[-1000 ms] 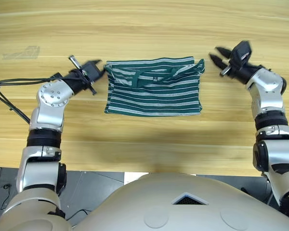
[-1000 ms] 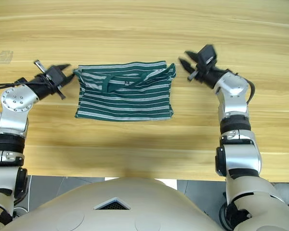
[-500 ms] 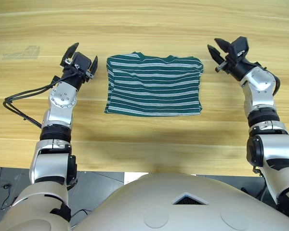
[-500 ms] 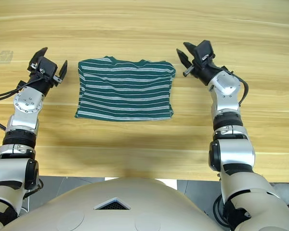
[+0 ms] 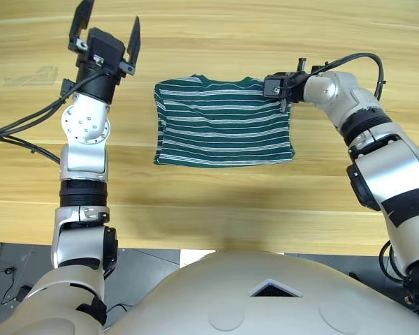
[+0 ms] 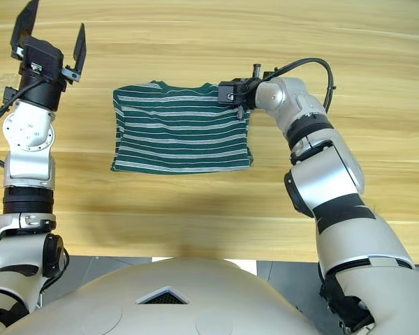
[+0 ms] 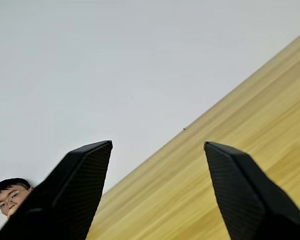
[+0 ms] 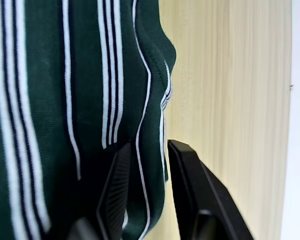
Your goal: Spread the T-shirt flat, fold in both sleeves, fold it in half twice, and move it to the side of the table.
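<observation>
Left gripper [image 5: 105, 29] up in the upper left of the head view, above the wooden table [image 5: 279, 35], my two fingers [image 7: 80, 175] spread wide, nothing between them. Right gripper [image 8: 150, 144] at the T-shirt's upper right corner, fingers nearly together, pinching the doubled edge of the cloth. T-shirt [image 5: 223, 124], green with white stripes, lies as a folded rectangle in the upper middle of the frame, flat on the table, neckline along its top edge.
</observation>
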